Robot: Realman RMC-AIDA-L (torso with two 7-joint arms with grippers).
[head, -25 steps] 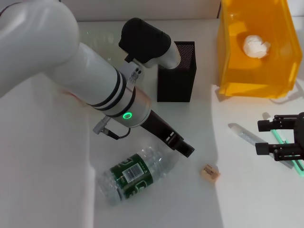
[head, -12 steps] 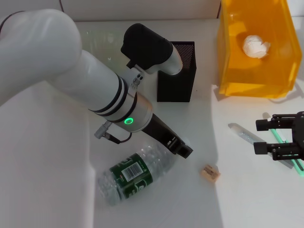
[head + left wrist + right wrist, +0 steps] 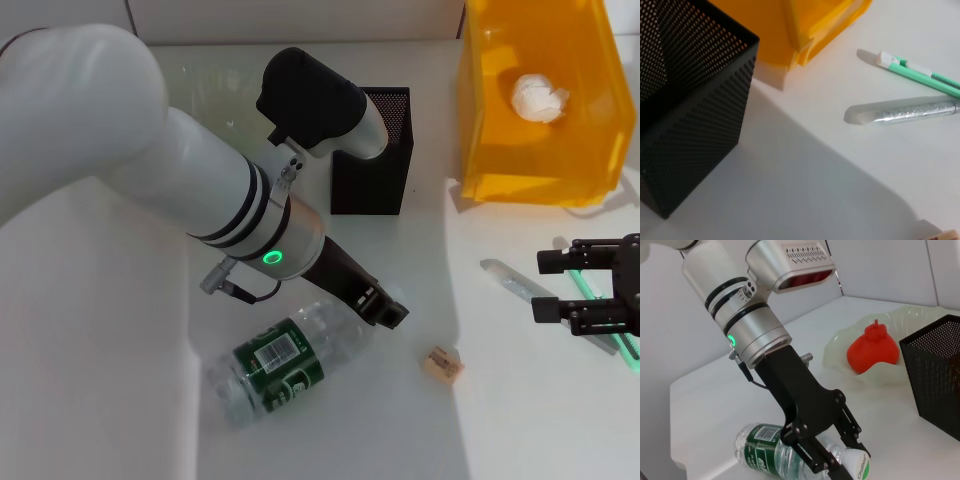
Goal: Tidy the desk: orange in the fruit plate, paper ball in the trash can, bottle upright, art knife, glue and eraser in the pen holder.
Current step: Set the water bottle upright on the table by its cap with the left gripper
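White barcode on the bottle's [image 3: 280,368] green label, digits unreadable, green logo lettering on its cap [image 3: 859,465] illegible

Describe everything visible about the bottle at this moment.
The bottle is small, clear ribbed plastic with a dark green label showing a white barcode, and a white cap with a green logo. It lies on its side on the white desk, cap end pointing toward the eraser, in front of the pen holder. The left tool is at its neck, fingers straddling the cap end; whether they grip it cannot be told.
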